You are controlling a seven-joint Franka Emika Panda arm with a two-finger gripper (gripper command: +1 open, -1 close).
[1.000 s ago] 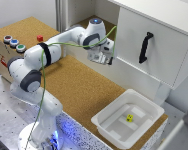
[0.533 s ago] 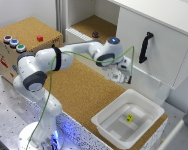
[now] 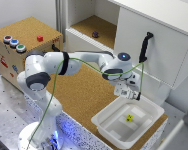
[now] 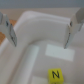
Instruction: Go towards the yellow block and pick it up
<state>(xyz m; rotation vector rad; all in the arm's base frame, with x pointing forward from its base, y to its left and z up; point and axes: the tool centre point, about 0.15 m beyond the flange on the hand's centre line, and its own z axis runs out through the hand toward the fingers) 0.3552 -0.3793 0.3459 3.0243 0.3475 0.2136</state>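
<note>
On the cork-topped box at the exterior view's left sits a small red cube [image 3: 40, 38], with coloured round buttons [image 3: 14, 43] beside it. Further right, a small dark purplish object [image 3: 95, 34] rests inside the open wooden shelf. The white robot arm [image 3: 69, 62] stretches rightward, its gripper [image 3: 128, 93] hanging above the far rim of a shallow white plastic tub [image 3: 107, 123], fingers [image 4: 11, 32] spread apart and holding nothing. The tiny bright yellow block [image 3: 129, 118] lies on the tub's floor, below the gripper and apart from it.

Yellow block [image 3: 129, 118] [image 4: 54, 75]: tiny, dark-marked, seemingly flat on white bin floor.
</note>
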